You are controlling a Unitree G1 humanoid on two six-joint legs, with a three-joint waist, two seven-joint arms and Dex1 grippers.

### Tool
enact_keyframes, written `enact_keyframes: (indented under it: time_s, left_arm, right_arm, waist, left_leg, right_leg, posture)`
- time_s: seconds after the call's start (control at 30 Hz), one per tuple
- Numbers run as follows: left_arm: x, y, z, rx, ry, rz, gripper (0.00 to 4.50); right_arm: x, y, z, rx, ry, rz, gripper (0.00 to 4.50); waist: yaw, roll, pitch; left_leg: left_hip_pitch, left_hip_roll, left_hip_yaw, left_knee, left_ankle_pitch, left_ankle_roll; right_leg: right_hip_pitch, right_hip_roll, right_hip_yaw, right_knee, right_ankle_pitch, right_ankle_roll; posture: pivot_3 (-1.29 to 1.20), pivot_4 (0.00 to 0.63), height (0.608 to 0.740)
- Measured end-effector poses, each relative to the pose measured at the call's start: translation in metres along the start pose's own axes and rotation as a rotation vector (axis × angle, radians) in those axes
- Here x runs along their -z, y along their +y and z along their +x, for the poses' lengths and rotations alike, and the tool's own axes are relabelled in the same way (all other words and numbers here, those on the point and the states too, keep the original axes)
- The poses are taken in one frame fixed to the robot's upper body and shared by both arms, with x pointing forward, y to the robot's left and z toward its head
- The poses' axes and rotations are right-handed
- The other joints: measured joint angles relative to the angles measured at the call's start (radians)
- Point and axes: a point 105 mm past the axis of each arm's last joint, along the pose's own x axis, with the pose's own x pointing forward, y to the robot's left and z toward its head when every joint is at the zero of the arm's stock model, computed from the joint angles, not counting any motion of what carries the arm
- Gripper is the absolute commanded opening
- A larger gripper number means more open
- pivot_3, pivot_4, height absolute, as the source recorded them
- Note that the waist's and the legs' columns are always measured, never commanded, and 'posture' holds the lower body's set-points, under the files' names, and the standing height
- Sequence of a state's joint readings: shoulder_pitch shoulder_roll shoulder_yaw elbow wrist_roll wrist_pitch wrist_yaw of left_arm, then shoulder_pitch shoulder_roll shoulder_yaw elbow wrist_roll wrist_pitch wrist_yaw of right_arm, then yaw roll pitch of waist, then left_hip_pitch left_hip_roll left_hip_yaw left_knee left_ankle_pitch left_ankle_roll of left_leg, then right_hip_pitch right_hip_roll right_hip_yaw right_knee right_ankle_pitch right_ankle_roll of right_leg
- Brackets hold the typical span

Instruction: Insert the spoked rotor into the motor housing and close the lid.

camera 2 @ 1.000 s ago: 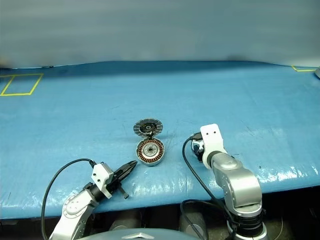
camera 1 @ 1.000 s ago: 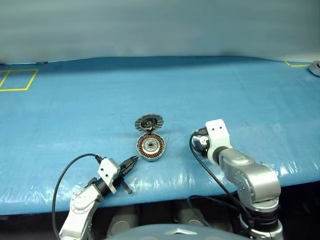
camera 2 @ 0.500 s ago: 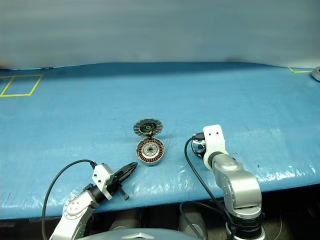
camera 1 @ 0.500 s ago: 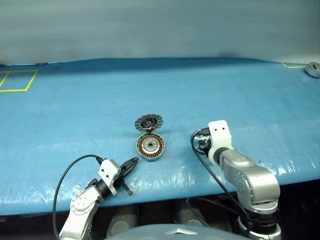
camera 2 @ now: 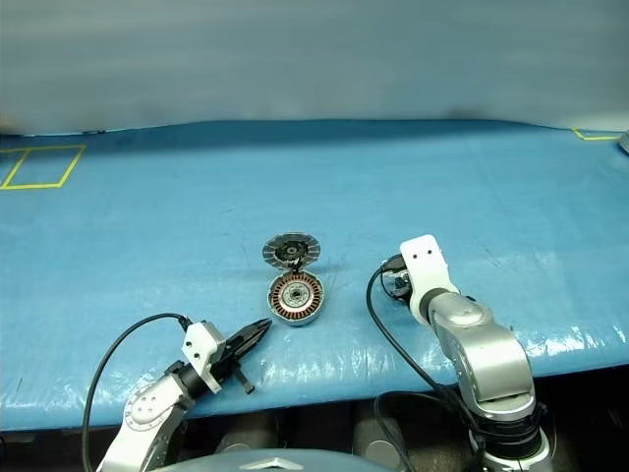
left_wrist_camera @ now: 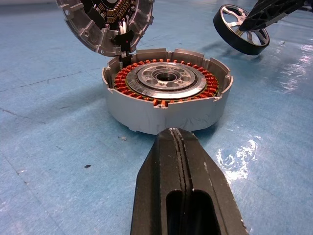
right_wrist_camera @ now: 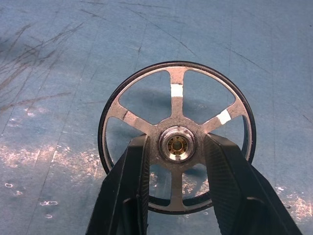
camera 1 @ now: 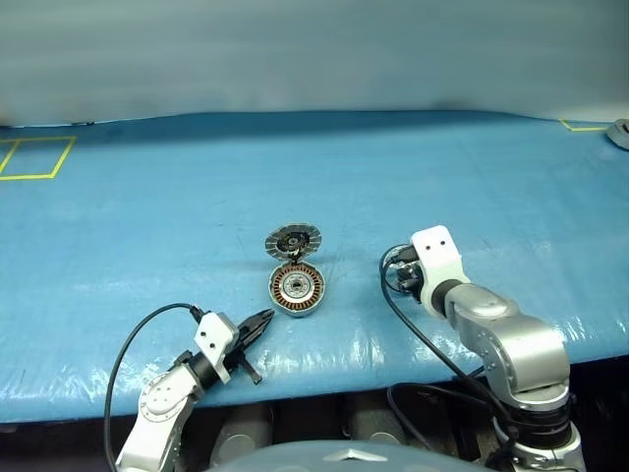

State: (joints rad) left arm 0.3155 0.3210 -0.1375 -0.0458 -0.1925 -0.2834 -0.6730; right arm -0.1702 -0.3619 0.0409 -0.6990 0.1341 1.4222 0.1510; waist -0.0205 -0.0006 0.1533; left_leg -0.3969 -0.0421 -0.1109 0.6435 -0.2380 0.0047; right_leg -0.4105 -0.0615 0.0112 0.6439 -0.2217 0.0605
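Blue counter (camera 1: 147, 206), yellow outlines.
Silver rotor (right_wrist_camera: 175, 137), dark rim, two white spoke marks; silver housing (left_wrist_camera: 166, 93) ringed with copper-orange windings; grey finned lid (left_wrist_camera: 105, 22), dark centre; black-fingered hands.

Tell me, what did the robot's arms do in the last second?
The right gripper closed its fingers on the hub of the spoked rotor and shifted a little to the right. The left gripper stayed shut and still; motor housing and its open lid didn't move.

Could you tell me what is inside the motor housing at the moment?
Inside the motor housing sits a ring of copper-brown windings around a silver centre plate with a dark middle hole. The spoked rotor is not in it. What lies beneath the plate is covered.
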Motion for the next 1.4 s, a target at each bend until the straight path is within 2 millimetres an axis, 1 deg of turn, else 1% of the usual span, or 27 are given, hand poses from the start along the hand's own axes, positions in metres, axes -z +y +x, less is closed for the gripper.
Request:
enact_keyframes:
  time_s: [0.13,0.3,0.4,0.5,0.6,0.7,0.77,0.9,1.4]
  left_arm:
    - [0.001,0.0,0.0,-0.002,0.008,0.001,0.0]
    - [0.002,0.0,0.0,-0.002,0.013,-0.001,0.0]
    - [0.002,0.0,0.0,-0.003,0.013,-0.001,0.0]
    - [0.001,0.0,0.0,-0.003,0.011,0.0,0.0]
    - [0.001,0.0,0.0,-0.006,0.008,-0.002,0.0]
    - [0.0,0.001,0.0,-0.01,0.005,-0.003,0.0]
    - [0.0,0.001,0.0,-0.015,-0.001,-0.005,0.0]
    - [-0.004,0.002,0.001,-0.02,-0.024,-0.003,0.0]
    - [-0.01,0.002,0.003,-0.02,-0.066,-0.001,0.0]
  right_arm:
    - [-0.007,0.009,-0.004,-0.084,-0.03,-0.031,1.32]
    - [-0.03,0.028,-0.021,-0.251,-0.114,-0.145,1.32]
    - [-0.039,0.05,-0.033,-0.401,-0.151,-0.223,1.32]
    - [-0.041,0.073,-0.039,-0.512,-0.168,-0.252,1.32]
    - [-0.044,0.096,-0.042,-0.593,-0.183,-0.281,1.32]
    - [-0.05,0.11,-0.041,-0.628,-0.204,-0.29,1.32]
    - [-0.054,0.114,-0.039,-0.632,-0.211,-0.293,1.32]
    - [-0.055,0.12,-0.033,-0.64,-0.203,-0.298,1.32]
    - [-0.043,0.128,-0.018,-0.657,-0.152,-0.278,1.32]
  waist:
    - [0.0,0.001,0.001]
    - [0.0,0.002,0.003]
    - [0.0,0.002,0.003]
    - [0.0,0.001,0.004]
    - [0.0,0.002,0.004]
    - [0.0,0.002,0.004]
    - [0.001,0.002,0.004]
    - [0.001,0.002,0.004]
    - [0.0,0.002,0.004]
  left_leg:
    - [0.0,0.0,0.0,0.001,0.0,0.0]
    - [-0.001,0.0,0.0,0.001,0.0,0.0]
    - [-0.001,0.0,0.0,0.001,0.0,0.001]
    - [-0.001,0.0,0.0,0.001,0.0,0.001]
    - [-0.001,0.0,0.0,0.002,0.0,0.001]
    - [-0.001,0.0,0.0,0.002,0.0,0.001]
    - [-0.001,0.0,0.0,0.002,0.0,0.001]
    - [-0.001,0.0,-0.001,0.001,0.0,0.0]
    - [-0.001,0.0,-0.001,0.001,0.0,0.001]
  right_leg:
    - [0.0,0.0,0.0,0.0,0.0,0.0]
    - [0.0,0.0,0.0,0.0,0.0,0.0]
    - [0.0,0.0,-0.001,-0.001,0.0,0.001]
    - [0.0,0.0,-0.001,-0.001,0.001,0.002]
    - [0.0,0.0,0.0,-0.001,0.001,0.002]
    - [0.0,0.0,0.0,0.0,0.001,0.002]
    - [0.0,0.0,0.0,-0.001,0.001,0.002]
    - [0.0,0.0,0.0,-0.001,0.001,0.002]
    - [0.0,0.0,0.0,-0.001,0.001,0.002]
  posture:
    - [0.0,0.15,0.74]
    - [0.0,0.15,0.74]
    - [0.0,0.15,0.74]
    - [0.0,0.15,0.74]
    - [0.0,0.15,0.74]
    - [0.0,0.15,0.74]
    - [0.0,0.15,0.74]
    - [0.0,0.15,0.74]
    - [0.0,0.15,0.74]
